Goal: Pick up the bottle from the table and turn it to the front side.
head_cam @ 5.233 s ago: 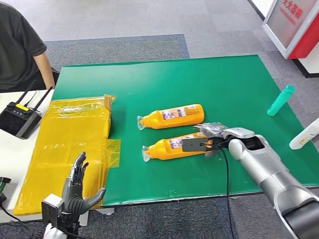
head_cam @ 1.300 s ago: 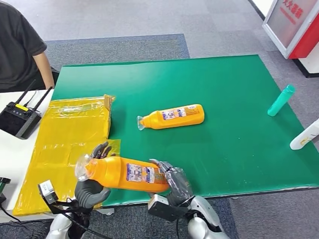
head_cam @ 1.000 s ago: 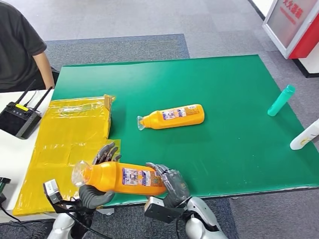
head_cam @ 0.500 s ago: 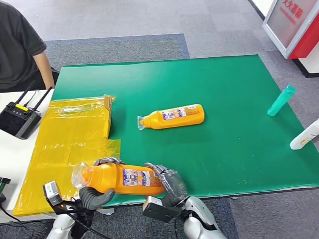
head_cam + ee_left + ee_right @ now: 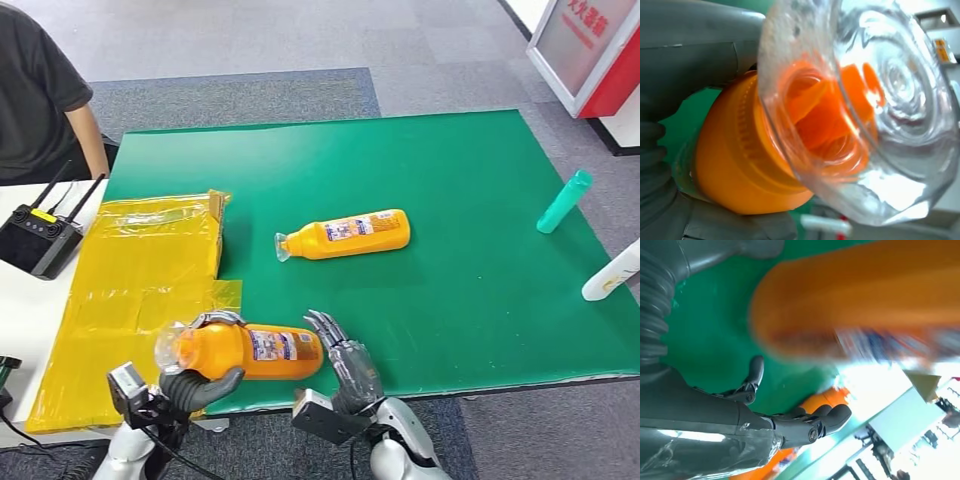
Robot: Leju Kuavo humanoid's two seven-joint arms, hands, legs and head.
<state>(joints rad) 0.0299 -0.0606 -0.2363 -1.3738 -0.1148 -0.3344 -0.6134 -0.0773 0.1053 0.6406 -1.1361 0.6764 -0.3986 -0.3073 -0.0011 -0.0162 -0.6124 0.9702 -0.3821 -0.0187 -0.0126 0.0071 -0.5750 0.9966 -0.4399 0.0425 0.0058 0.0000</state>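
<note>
While gripped by left hand [image 5: 198, 385], one of two orange bottles [image 5: 249, 351]; right hand [image 5: 349, 362] spread.

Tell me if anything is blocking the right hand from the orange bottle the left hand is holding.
Nothing visible does. The right hand is open just beside the base of the orange bottle, which the left hand holds above the table's near edge.

Orange bottle [image 5: 249, 351] with clear cap and blue-white label, second orange bottle [image 5: 349, 235] alike, green table mat [image 5: 468, 280], yellow plastic wrap [image 5: 136, 280], teal bottle [image 5: 564, 201], white bottle [image 5: 611, 270], black remote [image 5: 38, 238], grey carpet.
</note>
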